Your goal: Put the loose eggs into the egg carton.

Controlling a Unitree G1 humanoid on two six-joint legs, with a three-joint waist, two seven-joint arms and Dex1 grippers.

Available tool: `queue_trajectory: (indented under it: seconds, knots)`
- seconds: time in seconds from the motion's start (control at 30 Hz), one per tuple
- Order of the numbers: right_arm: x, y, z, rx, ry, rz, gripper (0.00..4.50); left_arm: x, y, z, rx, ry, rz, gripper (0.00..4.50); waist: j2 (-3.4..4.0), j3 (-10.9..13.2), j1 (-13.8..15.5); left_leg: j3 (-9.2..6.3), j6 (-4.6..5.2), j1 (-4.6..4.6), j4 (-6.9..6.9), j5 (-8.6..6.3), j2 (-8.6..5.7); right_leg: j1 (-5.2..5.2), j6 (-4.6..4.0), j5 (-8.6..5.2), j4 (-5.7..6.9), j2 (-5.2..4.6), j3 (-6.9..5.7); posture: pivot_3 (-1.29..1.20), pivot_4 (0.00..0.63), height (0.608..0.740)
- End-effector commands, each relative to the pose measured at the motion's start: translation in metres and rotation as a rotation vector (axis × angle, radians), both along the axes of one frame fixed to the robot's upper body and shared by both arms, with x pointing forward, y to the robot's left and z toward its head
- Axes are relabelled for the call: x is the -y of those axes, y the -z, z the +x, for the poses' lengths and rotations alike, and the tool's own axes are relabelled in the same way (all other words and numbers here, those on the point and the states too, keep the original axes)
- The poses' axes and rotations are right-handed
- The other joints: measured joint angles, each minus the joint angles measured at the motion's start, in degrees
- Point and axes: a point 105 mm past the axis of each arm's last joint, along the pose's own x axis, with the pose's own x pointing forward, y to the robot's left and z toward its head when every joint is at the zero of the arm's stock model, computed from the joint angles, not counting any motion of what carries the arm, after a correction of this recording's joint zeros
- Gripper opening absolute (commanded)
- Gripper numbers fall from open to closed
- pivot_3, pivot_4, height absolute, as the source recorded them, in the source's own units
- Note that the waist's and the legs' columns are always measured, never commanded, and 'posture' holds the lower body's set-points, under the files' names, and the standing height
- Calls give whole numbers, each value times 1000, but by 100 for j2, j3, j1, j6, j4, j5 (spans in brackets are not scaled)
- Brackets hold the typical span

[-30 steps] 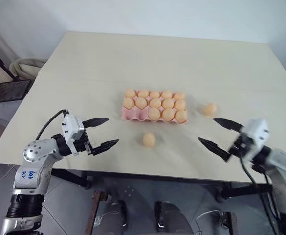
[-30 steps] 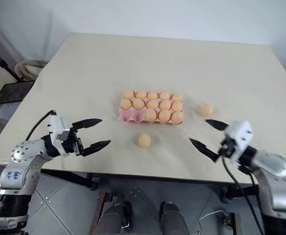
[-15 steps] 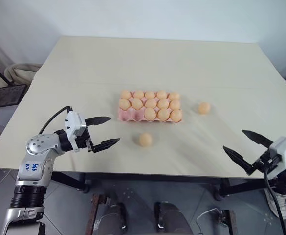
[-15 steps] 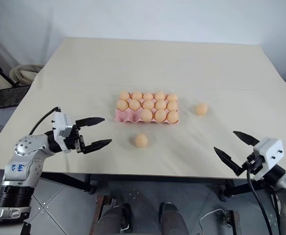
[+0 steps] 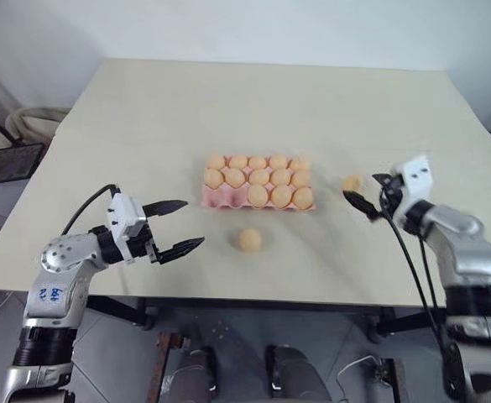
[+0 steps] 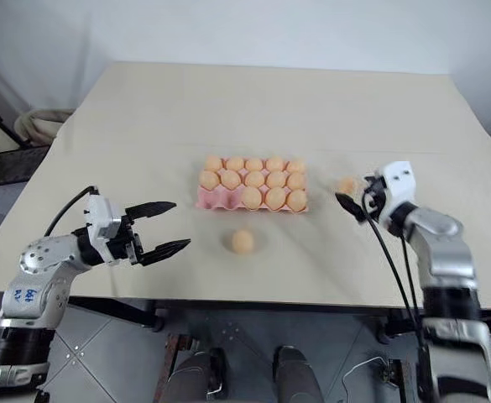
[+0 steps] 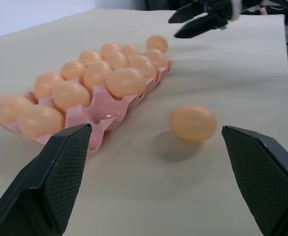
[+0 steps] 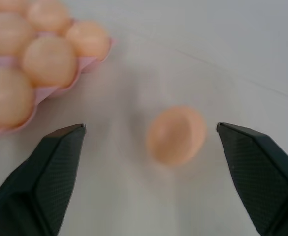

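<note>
The pink egg carton [image 5: 221, 200] lies mid-table holding several peach eggs, and its two front-left cups stand empty. One loose egg [image 5: 249, 239] rests on the table just in front of the carton. A second loose egg [image 5: 352, 182] lies to the carton's right. My right gripper [image 5: 369, 191] is open and points at that egg from close by on its right, without touching it. In the right wrist view the egg [image 8: 176, 135] sits ahead between the spread fingers. My left gripper [image 5: 193, 223] hangs open and empty at the front left, facing the front egg [image 7: 193, 123].
The beige table [image 5: 253, 109] runs wide behind the carton. Its front edge passes just below my left gripper. A black cable [image 5: 413, 260] trails from my right wrist. A dark stand [image 5: 10, 158] and a pale bin [image 5: 31, 122] sit on the floor at the left.
My right gripper swung forward from the table's front edge to beside the egg on the carton's right, still open. The left gripper kept still. The view shifted slightly.
</note>
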Motion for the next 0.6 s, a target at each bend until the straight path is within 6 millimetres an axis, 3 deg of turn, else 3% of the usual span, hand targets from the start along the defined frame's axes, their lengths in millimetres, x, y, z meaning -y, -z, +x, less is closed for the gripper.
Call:
queue_trajectory:
  seconds: [0.03, 0.1, 0.17, 0.3, 0.4, 0.53, 0.6]
  knots:
    - [1, 5, 17, -23, 56, -27, 4459, 0, -10, -9, 38, -9, -8, 4500, 0, 0, 3, 2, 0, 0, 0, -3, 1, -4, 12, 6, 3, 2, 0, 0, 150, 740]
    - [-3, 8, 24, -41, 55, -21, 4459, -1, -9, -11, 37, -19, -9, 4500, 0, 0, 2, 9, -1, -6, -2, -3, 3, -18, 11, 5, 7, 5, 1, 0, 150, 740]
    - [-6, 10, 28, -51, 54, -8, 4080, -2, -10, -11, 38, -29, -11, 4500, 0, 0, 3, 18, 3, -9, -2, -1, 3, -27, 11, 5, 11, 7, 1, 0, 150, 740]
    - [-14, 11, 30, -55, 22, 23, 2759, -3, -12, -12, 42, -41, -12, 4500, 0, 0, -8, 34, 12, -9, 0, 0, 1, -33, 20, 10, 14, 7, -6, 0, 150, 740]
    - [-25, -4, 31, -22, -15, 76, 1812, -4, -13, -13, 45, -49, -13, 4500, 0, 0, -28, 39, 8, -9, 6, -5, 1, -33, 30, 15, 14, 7, -7, 0, 150, 740]
    - [-75, -39, 13, 81, -261, 91, 1650, -10, -10, -14, 37, -76, -15, 4500, 5, 2, -115, 41, 6, -8, 5, -5, 5, -38, 34, 17, 21, 9, -5, 0, 150, 740]
    - [-107, -46, -3, 86, -397, 84, 1650, -16, -8, -15, 29, -97, -16, 4500, 5, 2, -146, 40, 5, -8, 1, -5, 11, -40, 33, 17, 25, 13, -7, 0, 150, 740]
